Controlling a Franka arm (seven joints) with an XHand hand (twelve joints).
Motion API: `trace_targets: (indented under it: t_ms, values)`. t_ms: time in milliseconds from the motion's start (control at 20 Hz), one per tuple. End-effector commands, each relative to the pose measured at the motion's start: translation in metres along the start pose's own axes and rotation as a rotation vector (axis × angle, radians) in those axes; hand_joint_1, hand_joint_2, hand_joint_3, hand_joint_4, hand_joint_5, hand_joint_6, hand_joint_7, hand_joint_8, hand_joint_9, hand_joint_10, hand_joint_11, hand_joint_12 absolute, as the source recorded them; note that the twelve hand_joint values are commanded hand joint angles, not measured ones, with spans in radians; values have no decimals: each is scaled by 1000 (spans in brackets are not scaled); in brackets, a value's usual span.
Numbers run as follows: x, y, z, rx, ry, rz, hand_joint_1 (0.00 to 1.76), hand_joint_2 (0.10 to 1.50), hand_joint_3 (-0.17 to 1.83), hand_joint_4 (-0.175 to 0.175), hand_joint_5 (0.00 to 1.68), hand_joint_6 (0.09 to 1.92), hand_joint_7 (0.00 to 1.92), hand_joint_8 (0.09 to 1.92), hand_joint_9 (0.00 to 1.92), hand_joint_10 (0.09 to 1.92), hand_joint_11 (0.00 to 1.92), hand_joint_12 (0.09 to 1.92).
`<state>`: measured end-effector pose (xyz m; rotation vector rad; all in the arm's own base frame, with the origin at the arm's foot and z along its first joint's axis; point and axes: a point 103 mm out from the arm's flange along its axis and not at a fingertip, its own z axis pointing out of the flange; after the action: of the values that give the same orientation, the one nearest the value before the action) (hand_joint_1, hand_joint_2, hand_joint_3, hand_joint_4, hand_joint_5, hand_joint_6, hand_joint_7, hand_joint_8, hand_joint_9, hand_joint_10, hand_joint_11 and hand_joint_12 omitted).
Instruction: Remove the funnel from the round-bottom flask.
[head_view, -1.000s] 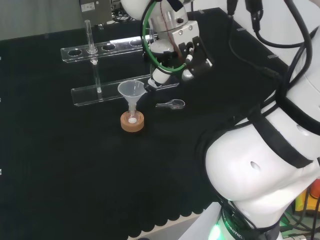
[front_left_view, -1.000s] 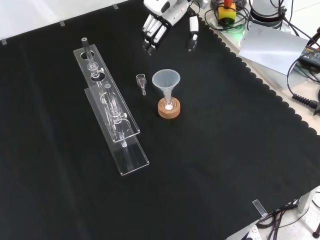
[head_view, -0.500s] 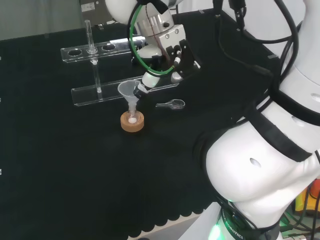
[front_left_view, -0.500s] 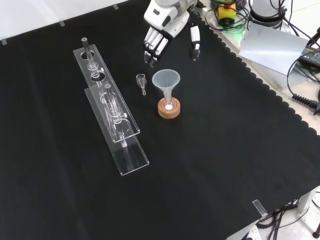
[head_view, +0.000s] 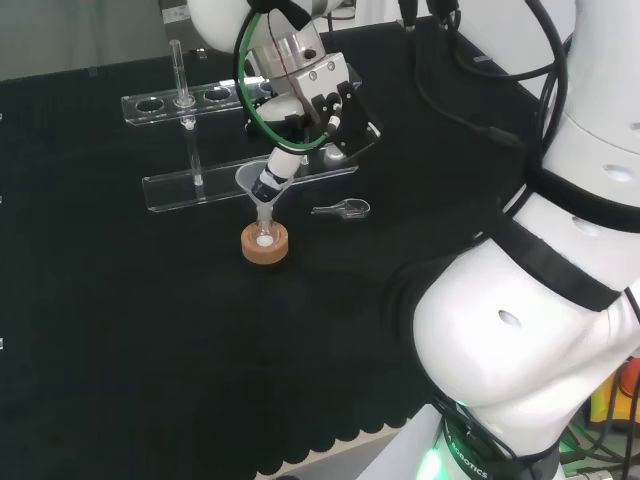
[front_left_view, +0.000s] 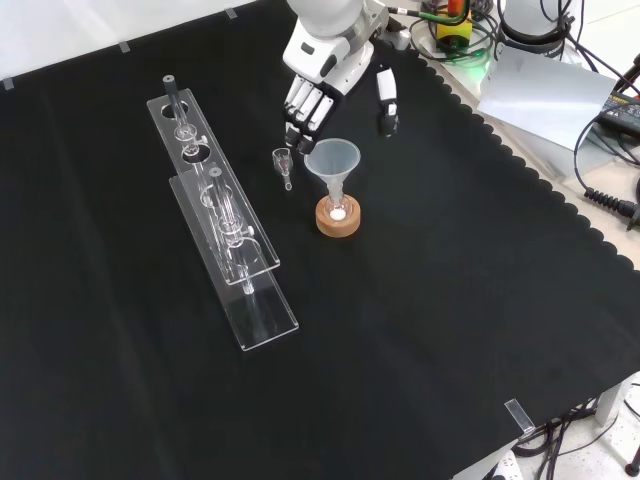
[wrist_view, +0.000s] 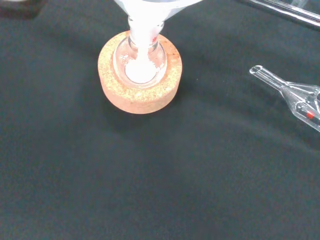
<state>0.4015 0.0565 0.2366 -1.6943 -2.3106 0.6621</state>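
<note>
Laboratory bench, black cloth (front_left_view: 420, 330), clear test-tube rack (front_left_view: 222, 220), funnel (front_left_view: 332, 160) in flask (cork stand)

Clear funnel (front_left_view: 332, 160) upright in the small round-bottom flask (wrist_view: 140, 62) — white powder inside — on its cork ring (front_left_view: 338, 220).

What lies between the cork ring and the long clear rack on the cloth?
In the front view a small clear scoop lies on the cloth between the cork ring and the rack, touching neither.

Wrist view: funnel (wrist_view: 150, 15) bowl cut off at 12 o'clock edge; small glass piece (wrist_view: 295, 97) cut at 3 o'clock.
</note>
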Motion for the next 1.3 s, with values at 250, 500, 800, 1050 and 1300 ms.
trace_targets:
  t_ms: [250, 500, 800, 1050, 1300]
  values:
    - [14, 18, 10, 36, -45, -33, 553, 696, 192, -76, 0, 87, 0, 203, 77, 841, 345, 1380]
    - [12, 24, 14, 36, -61, -27, 571, 700, 184, -76, 0, 87, 0, 222, 106, 850, 346, 1377]
    - [3, 28, 17, 37, -70, -17, 591, 706, 180, -75, 0, 87, 0, 234, 118, 851, 344, 1372]
    - [3, 30, 19, 45, -77, -15, 602, 709, 178, -74, 0, 87, 0, 239, 127, 851, 343, 1370]
    - [3, 32, 24, 28, -80, -29, 621, 722, 170, -77, 0, 87, 0, 299, 233, 806, 346, 1369]
